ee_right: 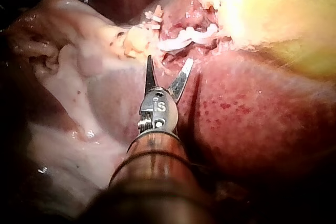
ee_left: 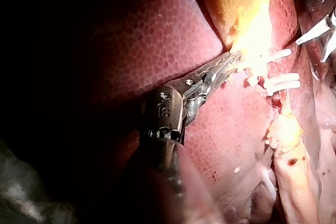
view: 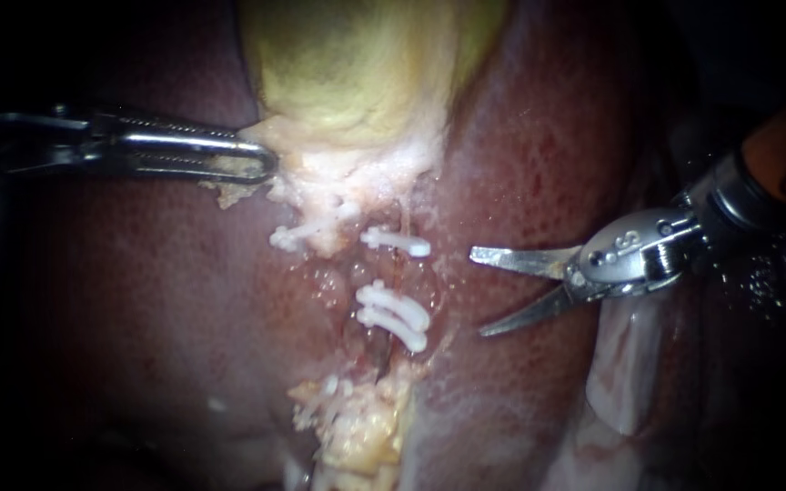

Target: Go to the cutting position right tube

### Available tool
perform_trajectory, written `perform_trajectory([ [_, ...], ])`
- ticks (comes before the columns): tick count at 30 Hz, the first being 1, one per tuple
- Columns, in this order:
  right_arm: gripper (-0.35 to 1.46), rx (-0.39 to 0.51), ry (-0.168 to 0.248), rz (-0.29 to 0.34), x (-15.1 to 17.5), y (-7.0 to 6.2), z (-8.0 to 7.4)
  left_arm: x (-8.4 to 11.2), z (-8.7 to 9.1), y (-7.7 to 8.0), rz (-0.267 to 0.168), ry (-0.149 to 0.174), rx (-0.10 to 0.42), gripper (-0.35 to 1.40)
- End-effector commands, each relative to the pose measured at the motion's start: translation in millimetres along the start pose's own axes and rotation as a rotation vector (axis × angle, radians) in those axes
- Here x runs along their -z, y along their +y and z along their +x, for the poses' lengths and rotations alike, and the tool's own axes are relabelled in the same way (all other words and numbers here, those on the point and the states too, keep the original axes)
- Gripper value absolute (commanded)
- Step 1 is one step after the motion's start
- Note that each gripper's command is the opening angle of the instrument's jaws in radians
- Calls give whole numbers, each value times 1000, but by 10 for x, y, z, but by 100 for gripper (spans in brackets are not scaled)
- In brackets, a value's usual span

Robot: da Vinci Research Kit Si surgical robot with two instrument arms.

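Endoscope view: the liver (view: 166, 300) fills the field, and the yellow gallbladder (view: 357, 64) lies on it; everything else is placed from the gallbladder.

The left instrument (view: 261, 164) reaches the gallbladder's neck, and its pincer is closed on the pale tissue there. Glare hides the very tips, so I judge this mostly from the left wrist view.

The right instrument (view: 479, 293) stands off to the side, farther from the gallbladder than the left one. Its pincer is a pair of blades spread wide, with nothing between them.

The right tube (view: 391, 271) runs straight away from the gallbladder's neck. Its long axis lies roughly across the line of the right instrument's shaft. It lies near the blade tips, straight ahead of them, with only bare liver between. The right instrument is the nearer one for the cut.

A lump of yellow fat (view: 361, 427) sits at the tube's end farthest from the gallbladder.

On the tube, a single clip (view: 398, 241) sits nearer the gallbladder and a pair of clips (view: 395, 311) farther from it. The cutting place is probably the bare stretch between them. Another clip (view: 297, 235), on the side away from the blades, is no obstacle. The blades need to avoid striking the clips on either side.
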Motion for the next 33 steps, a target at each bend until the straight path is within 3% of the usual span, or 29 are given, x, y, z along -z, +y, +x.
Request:
perform_trajectory([
  [1,129,0,0,0,0,0,0,4,2,3,-3,-1,1,-35],
  [10,129,-4,20,52,-7,0,3,44,21,19,-7,-5,12,-35],
  [18,129,-163,53,121,-42,-2,-5,43,21,18,-7,-5,12,-35],
  [29,129,-277,70,194,-111,3,-24,43,21,18,-7,-5,12,-35],
  [33,129,-305,100,222,-122,9,-25,43,21,18,-7,-5,12,-35],
])
